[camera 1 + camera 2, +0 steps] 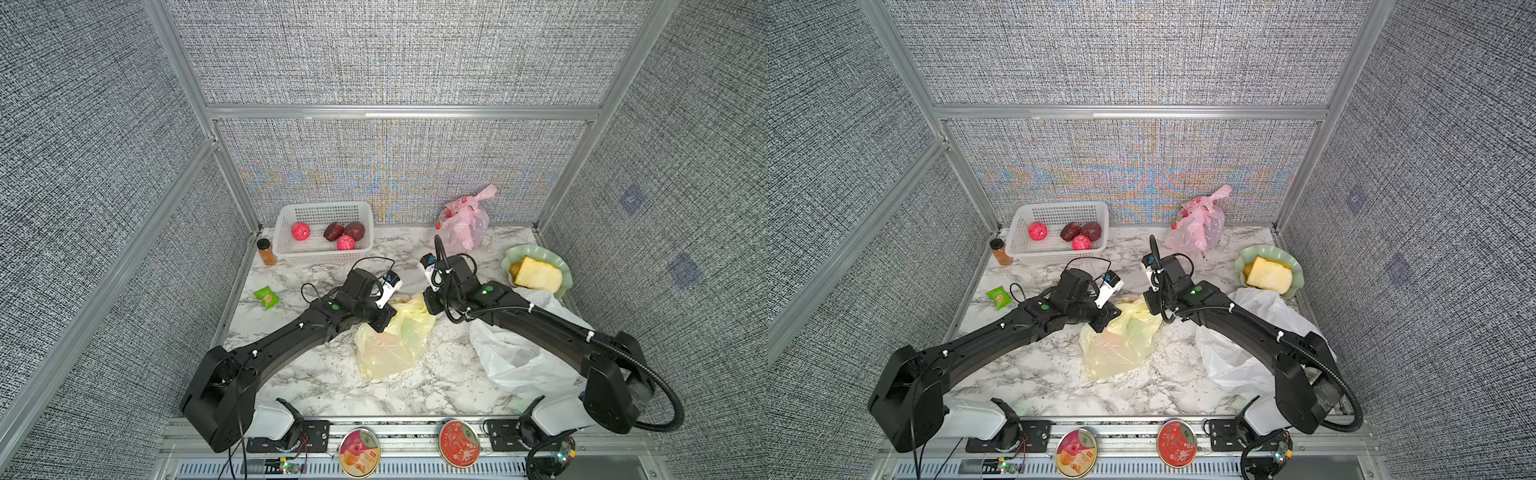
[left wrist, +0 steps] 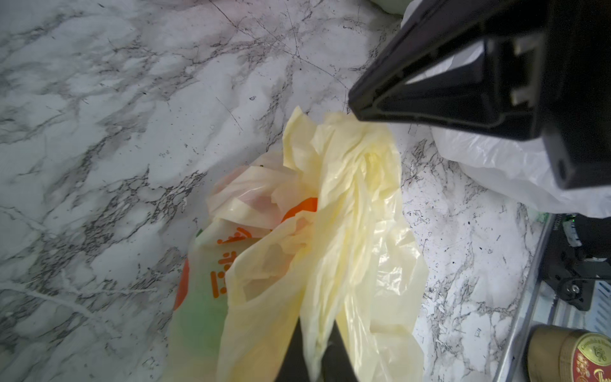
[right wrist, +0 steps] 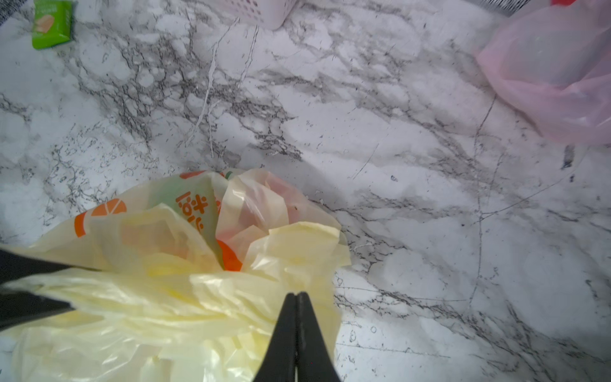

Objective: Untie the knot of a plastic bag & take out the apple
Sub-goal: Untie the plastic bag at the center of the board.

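Note:
A pale yellow plastic bag [image 1: 390, 345] lies in the middle of the marble table, seen in both top views [image 1: 1117, 345]. Through its film show a green-and-orange printed inner wrapper [image 2: 201, 297] and a faint pinkish-red round shape, apparently the apple [image 3: 274, 198]. No tight knot shows. A crumpled handle strip [image 2: 350, 205] runs between my two grippers. My left gripper [image 2: 317, 327] is shut with yellow film pinched between its fingers, at the bag's left top [image 1: 384, 322]. My right gripper [image 3: 296, 293] is shut at the strip's far end [image 1: 428, 301], its fingertips [image 2: 355, 106] pressed together on the film.
At the back left stands a white basket [image 1: 324, 206] holding red and dark fruits, with a spice jar [image 1: 266, 251] and a green packet [image 1: 266, 297] nearby. A pink bag [image 1: 465, 224], a green plate [image 1: 540, 251] with bread and a white bag [image 1: 511, 357] are on the right. Two tins [image 1: 359, 453] sit at the front edge.

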You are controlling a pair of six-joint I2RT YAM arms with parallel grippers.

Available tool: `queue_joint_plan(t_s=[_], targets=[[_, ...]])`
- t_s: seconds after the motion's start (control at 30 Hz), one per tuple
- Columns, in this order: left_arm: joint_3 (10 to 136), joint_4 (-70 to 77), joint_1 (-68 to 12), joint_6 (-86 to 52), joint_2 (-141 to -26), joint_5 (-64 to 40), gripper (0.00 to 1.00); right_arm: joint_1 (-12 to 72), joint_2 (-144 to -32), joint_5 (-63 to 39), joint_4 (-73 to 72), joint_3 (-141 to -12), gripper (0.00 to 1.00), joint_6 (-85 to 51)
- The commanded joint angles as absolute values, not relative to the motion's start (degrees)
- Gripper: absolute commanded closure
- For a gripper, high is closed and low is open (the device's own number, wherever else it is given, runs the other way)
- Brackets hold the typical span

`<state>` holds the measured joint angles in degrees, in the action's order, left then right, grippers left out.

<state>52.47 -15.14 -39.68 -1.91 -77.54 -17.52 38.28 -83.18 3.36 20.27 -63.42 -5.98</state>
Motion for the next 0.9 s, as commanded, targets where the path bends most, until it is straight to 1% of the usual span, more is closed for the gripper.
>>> queue_joint_plan(t_s=[0.0, 0.03, 0.07, 0.13, 0.17, 0.23, 0.47, 0.5, 0.63, 0.73, 0.87], targets=[[52.47, -16.52, -39.71, -1.39, -74.53, -15.3, 0.99, 38.34, -82.14, 5.08, 17.77, -62.87, 1.0, -6.22], [52.34, -16.7, -39.75, -1.41, -73.31, -15.3, 1.0, 38.32, -82.01, 3.85, 17.73, -62.85, 0.98, -5.92], [52.15, -16.52, -39.73, -1.49, -72.29, -15.4, 1.0, 38.32, -81.82, 2.79, 17.83, -62.9, 0.86, -5.9], [51.5, -15.62, -39.76, -1.49, -70.66, -15.95, 1.0, 38.35, -81.23, -1.01, 17.63, -62.04, 0.56, -5.63], [51.21, -15.24, -39.77, -1.65, -70.2, -16.05, 1.0, 38.32, -80.85, -2.67, 17.26, -61.32, 0.49, -5.45], [51.06, -14.91, -39.72, -1.76, -69.89, -16.74, 1.0, 38.33, -79.63, -6.4, 15.76, -59.44, 0.43, -5.45], [52.22, -15.47, -39.7, -2.29, -70.65, -18.75, 1.0, 38.36, -75.76, -13.06, 11.15, -53.44, 0.36, -6.56], [52.23, -15.55, -39.73, -2.23, -70.66, -18.74, 1.0, 38.37, -75.85, -13.86, 10.8, -51.67, 0.35, -6.8], [52.4, -16.53, -39.73, -1.85, -70.36, -18.55, 1.0, 38.41, -75.75, -16.29, 11.1, -52.14, 0.35, -7.79], [52.18, -16.49, -39.77, -1.85, -69.67, -18.9, 1.0, 38.59, -75.43, -19.28, 7.76, -50.57, 0.34, -9.35], [52.14, -16.09, -39.73, -1.58, -69.21, -18.76, 1.0, 39.99, -78.73, -22.85, 5.6, -49.93, 0.33, -11.42]])
